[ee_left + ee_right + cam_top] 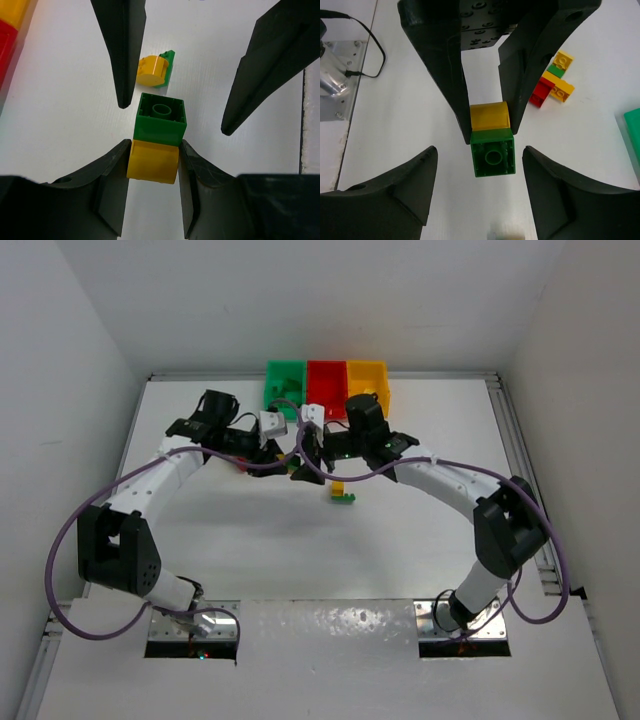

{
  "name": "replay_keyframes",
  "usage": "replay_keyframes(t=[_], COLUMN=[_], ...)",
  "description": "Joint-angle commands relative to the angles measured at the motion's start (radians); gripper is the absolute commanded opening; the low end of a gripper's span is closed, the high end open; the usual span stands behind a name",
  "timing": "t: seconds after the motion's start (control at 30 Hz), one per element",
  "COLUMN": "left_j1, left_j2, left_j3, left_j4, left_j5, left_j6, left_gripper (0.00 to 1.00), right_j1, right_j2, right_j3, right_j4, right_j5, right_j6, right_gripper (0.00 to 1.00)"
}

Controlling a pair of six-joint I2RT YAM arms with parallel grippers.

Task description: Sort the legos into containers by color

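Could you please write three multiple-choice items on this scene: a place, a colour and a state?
1. Where does the red open-top plastic bin stand?
A. Between the green plastic bin and the yellow plastic bin.
B. At the row's left end.
C. At the near table edge.
2. What colour is the plastic toy brick clamped by the left arm's fingers?
A. Red.
B. Yellow.
C. Blue.
3. How do the right arm's fingers stand?
A. Shut on a bin.
B. Open, either side of the green plastic toy brick.
C. Shut on nothing.
Answers: A, the top view shows it in the middle; B, the fingers press a yellow brick's sides; B, gaps show beside the green brick.
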Motion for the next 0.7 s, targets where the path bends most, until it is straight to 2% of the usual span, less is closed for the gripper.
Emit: replay_keyframes(t=[0.0,0.13,0.23,0.37,0.43,0.5,0.53,0.57,0.6,0.63,0.67], left_j1=[-0.008,-0.009,-0.011,-0.011,-0.011,-0.011,-0.011,-0.011,-0.011,-0.011,-0.009], left_j2=[-0.026,-0.02,-0.025,-0.025,-0.025,-0.025,-0.023,-0.025,-0.023,-0.025,-0.025], left_j3=[0.038,0.03,0.032,0.035,0.032,0.032,0.033,0.033,0.033,0.032,0.027], left_j4=[0.002,0.013,0.021,0.025,0.028,0.028,0.028,0.031,0.031,0.033,0.034], left_j5=[0.053,0.06,0.063,0.066,0.064,0.064,0.064,0.06,0.053,0.034,0.021], left_j6=[0.026,0.001,-0.008,-0.017,-0.017,-0.024,-0.027,-0.03,-0.034,-0.045,-0.05], left_gripper=[0.0,0.0,0.0,0.0,0.0,0.0,0.0,0.0,0.0,0.0,0.0], right_j1=[0.01,0.013,0.013,0.018,0.016,0.016,0.018,0.016,0.016,0.016,0.016], right_j2=[-0.002,0.01,0.013,0.016,0.016,0.021,0.019,0.018,0.007,-0.001,-0.013], right_j3=[0.026,0.031,0.025,0.011,0.002,0.005,0.003,-0.003,-0.015,-0.03,-0.05], right_j4=[-0.004,0.033,0.063,0.091,0.105,0.106,0.109,0.122,0.143,0.196,0.224], right_j5=[0.007,0.018,0.021,0.053,0.065,0.067,0.067,0.078,0.091,0.12,0.139], right_j6=[-0.063,-0.028,-0.001,0.003,0.009,0.019,0.023,0.04,0.057,0.086,0.091], right_gripper=[0.67,0.59,0.49,0.45,0.39,0.31,0.21,0.17,0.04,0.0,0.0])
